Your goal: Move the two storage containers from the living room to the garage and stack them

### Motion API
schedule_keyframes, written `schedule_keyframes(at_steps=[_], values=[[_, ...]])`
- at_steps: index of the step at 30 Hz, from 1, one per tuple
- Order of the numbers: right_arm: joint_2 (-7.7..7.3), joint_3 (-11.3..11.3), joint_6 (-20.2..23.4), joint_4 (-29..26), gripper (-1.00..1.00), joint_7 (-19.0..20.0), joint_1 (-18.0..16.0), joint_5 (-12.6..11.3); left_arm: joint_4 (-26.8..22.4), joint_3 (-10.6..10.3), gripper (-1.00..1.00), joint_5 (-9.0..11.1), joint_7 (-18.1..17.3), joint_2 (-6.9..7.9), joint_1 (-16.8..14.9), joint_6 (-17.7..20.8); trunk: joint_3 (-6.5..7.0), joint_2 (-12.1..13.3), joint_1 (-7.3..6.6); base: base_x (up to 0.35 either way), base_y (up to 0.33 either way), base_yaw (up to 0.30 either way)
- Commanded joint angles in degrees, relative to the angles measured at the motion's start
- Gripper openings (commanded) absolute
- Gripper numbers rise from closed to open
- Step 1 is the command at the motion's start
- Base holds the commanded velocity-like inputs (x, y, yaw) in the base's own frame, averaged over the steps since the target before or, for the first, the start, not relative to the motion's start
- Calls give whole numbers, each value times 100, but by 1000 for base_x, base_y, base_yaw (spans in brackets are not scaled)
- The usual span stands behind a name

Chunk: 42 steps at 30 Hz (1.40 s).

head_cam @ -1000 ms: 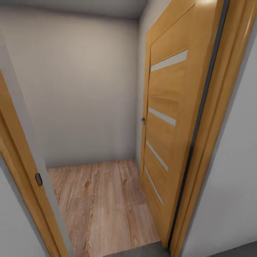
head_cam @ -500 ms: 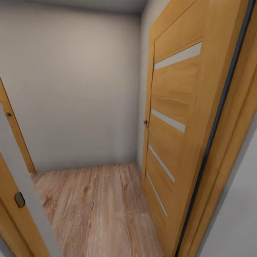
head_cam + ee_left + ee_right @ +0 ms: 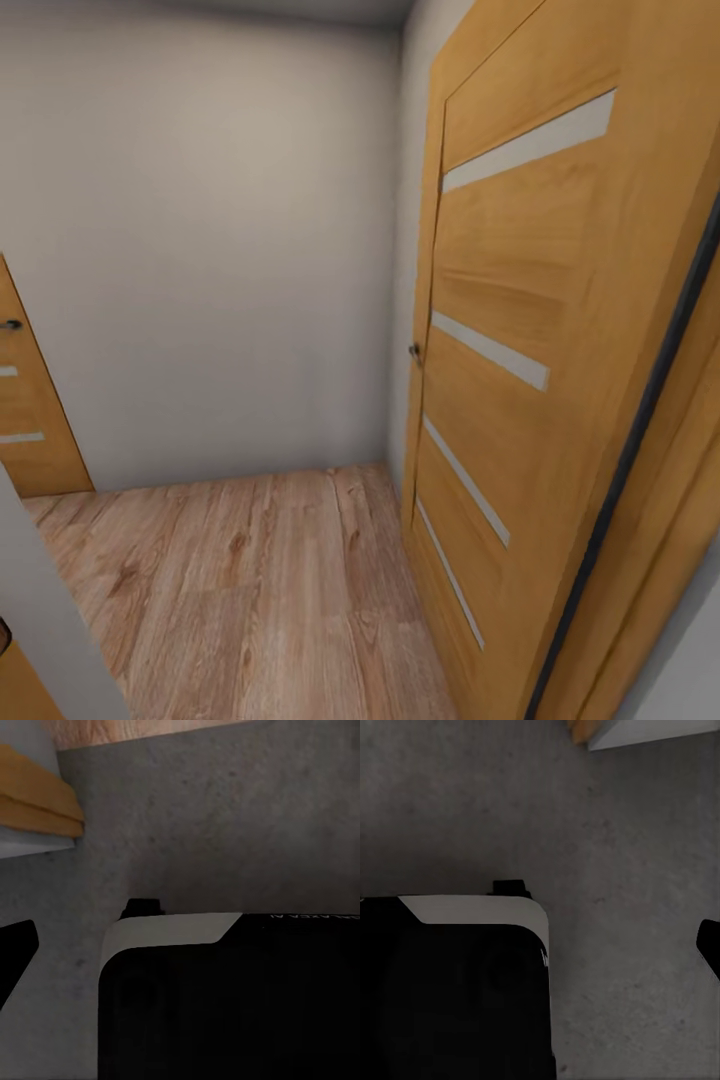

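Where wood floor (image 3: pixel 250 590) meets door (image 3: pixel 520 330).

walls: pale grey wall (image 3: pixel 200 250) | floor: light wood planks (image 3: pixel 250 590) | right: open wooden door (image 3: pixel 520 330)

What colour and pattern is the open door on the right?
The door is honey-orange wood with narrow pale frosted strips slanting across it, clearest in the head view.

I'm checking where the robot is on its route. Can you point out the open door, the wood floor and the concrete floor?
Open door (image 3: pixel 520 300): head view, on its wooden face between two pale strips.
Wood floor (image 3: pixel 250 590): head view, mid planks.
Concrete floor (image 3: pixel 607 832): right wrist view, bare grey patch.
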Motion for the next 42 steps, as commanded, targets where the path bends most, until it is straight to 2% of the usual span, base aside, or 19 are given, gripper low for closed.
schedule_keyframes(at_steps=[1, 18, 36, 42], values=[[5, 46, -31, 17, 100, -3, -4, -49, 8, 6, 100, 0, 17, -1, -5, -21, -7, -5, 1, 16, 0, 226], [5, 46, -31, 17, 100, -3, -5, -49, 8, 7, 100, 1, 17, -3, -5, -21, -7, -5, 1, 2, 0, 254], [5, 48, -31, 17, 100, -3, -3, -49, 8, -1, 100, 1, 17, -8, -5, -21, -7, -5, 1, 213, -120, 16], [5, 46, -31, 17, 100, -3, -5, -49, 8, 6, 100, 1, 17, -1, -5, -21, -7, -5, 1, 76, -39, 45]])
